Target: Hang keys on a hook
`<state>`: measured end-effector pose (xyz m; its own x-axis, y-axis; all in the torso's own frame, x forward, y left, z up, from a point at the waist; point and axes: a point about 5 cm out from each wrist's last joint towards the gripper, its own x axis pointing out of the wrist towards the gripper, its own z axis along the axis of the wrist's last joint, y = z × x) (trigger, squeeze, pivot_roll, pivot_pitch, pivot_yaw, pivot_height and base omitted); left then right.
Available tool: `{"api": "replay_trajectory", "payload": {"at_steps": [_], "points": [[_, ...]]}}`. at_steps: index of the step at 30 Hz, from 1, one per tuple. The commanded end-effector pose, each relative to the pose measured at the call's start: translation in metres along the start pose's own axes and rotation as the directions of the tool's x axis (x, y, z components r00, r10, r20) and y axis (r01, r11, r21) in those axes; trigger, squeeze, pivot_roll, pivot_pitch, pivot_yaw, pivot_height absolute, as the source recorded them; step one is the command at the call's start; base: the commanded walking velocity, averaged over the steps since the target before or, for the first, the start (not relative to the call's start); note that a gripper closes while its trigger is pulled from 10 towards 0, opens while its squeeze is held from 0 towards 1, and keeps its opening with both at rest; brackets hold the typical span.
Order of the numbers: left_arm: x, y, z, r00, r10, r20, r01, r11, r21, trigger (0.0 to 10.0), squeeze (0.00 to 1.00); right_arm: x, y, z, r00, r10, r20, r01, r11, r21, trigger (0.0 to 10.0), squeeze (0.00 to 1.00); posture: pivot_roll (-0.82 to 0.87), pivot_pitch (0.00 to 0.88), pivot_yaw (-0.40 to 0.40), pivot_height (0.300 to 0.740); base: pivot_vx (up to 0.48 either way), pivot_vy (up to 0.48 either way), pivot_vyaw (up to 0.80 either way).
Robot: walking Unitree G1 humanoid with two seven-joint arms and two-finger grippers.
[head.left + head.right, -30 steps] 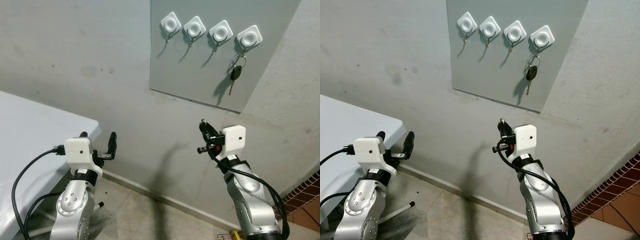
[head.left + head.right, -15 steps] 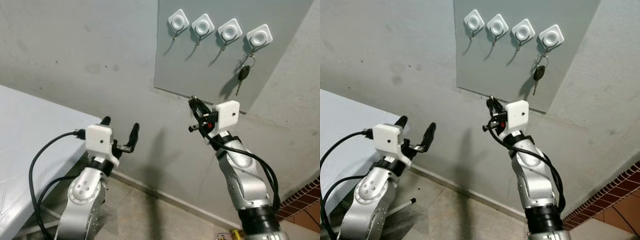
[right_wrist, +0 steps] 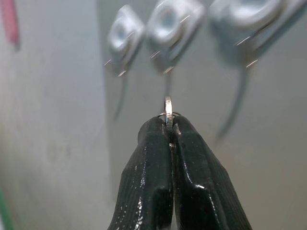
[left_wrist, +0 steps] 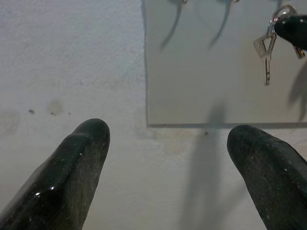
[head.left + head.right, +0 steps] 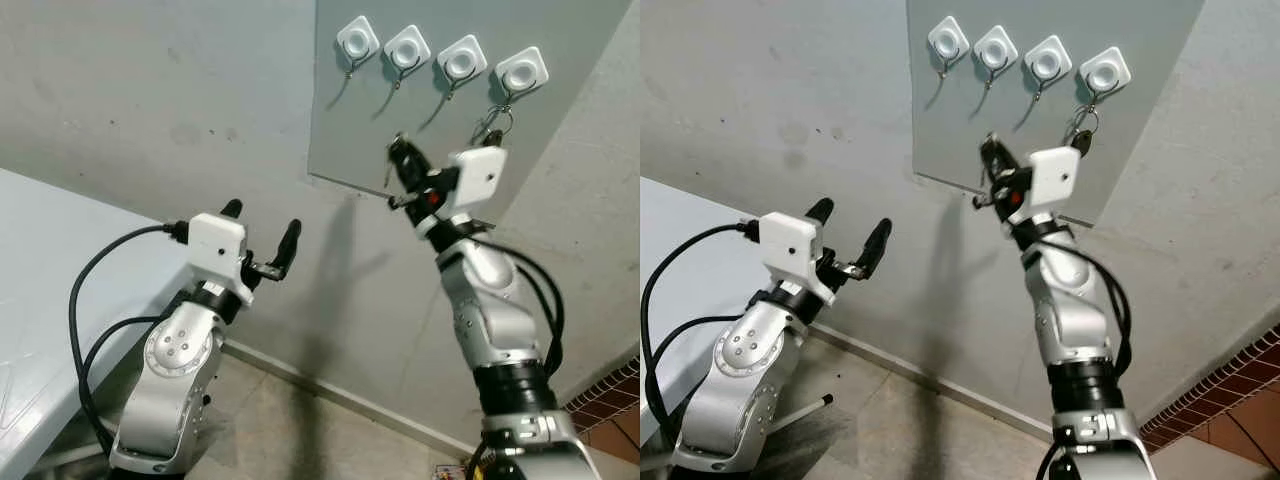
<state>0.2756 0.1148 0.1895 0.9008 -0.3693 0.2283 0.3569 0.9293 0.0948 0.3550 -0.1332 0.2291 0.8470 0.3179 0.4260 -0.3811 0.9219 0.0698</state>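
Four white hooks (image 5: 441, 58) sit in a row on a grey panel (image 5: 380, 140) fixed to the wall, and the far right one already has a dark-headed car key (image 5: 1081, 143) hanging off it, partly tucked behind the right arm's camera block.

Right gripper (image 3: 169, 125) is raised up in front of the panel with its two black fingers pinched tight on a thin metal key ring. In the right wrist view the ring's edge just pokes out above the fingertips, lined up under the blurry hooks. The left wrist view catches it from the side: a small silver key (image 4: 265, 52) dangles from the ring below the fingertips. Holding the ring by its edge like that makes sense to me, since it leaves the loop open to slip over a hook tip while the key hangs out of the way.

Left gripper (image 5: 262, 237) is lower down, near the edge of the white table (image 5: 40, 270), fingers spread wide and holding nothing. Looks like it's still moving up and to the right, and aimed so its camera watches the panel.

My guess is the approach is nearly done and the fiddly bit is next: getting the ring up over one of the three free hooks. That tiny bit of exposed ring doesn't leave much room for error.
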Motion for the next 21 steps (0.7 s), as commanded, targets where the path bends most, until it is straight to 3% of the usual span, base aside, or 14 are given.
{"api": "replay_trajectory", "payload": {"at_steps": [1,12,21], "points": [[0.002,-0.002,0.006,1.0,-0.02,0.013,0.02,1.0,0.006,10.0,0.0,0.003,-0.006,0.004,1.0,-0.021,0.022,0.021,1.0,0.016,10.0,0.0,-0.03,0.069,-0.013,0.74,0.0,0.0,0.0],[0.003,-0.005,0.012,1.0,-0.02,0.02,0.02,1.0,-0.008,10.0,0.0,0.01,-0.018,0.023,0.994,-0.057,0.098,0.054,0.998,0.027,10.0,0.0,-0.03,0.077,-0.015,0.74,0.0,0.0,0.0],[0.002,-0.004,0.014,1.0,-0.017,0.02,0.017,1.0,-0.013,10.0,0.0,0.012,-0.019,0.032,0.987,-0.064,0.145,0.055,0.996,0.066,10.0,0.0,-0.03,0.078,-0.014,0.74,0.0,0.0,0.0]]}}
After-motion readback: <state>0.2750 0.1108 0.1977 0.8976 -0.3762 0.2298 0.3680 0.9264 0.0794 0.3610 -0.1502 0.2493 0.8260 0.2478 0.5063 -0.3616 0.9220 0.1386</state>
